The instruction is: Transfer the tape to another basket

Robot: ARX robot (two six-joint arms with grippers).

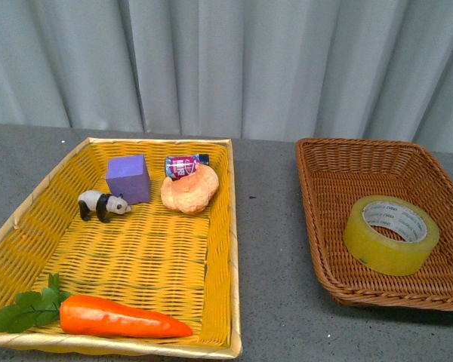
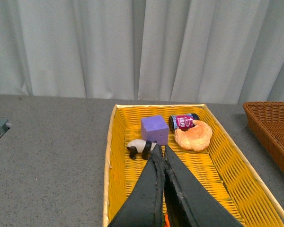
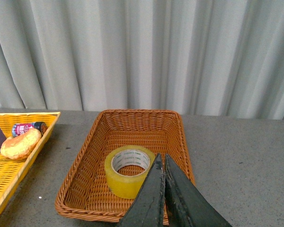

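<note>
Your right gripper (image 3: 162, 163) is closed and empty short of the tape (image 3: 128, 170). Open it before descending, or the fingers may strike the roll or snag the basket (image 3: 175, 124) weave.

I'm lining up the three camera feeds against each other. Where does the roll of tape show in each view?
Front view: the tape lies flat in the brown basket, at the right of the picture.
Left wrist view: the tape is not in it; only a corner of the brown basket shows at the right edge.
Right wrist view: the tape sits low in the middle, just beyond the shut right tool.
Shared landmark: the croissant.
</note>
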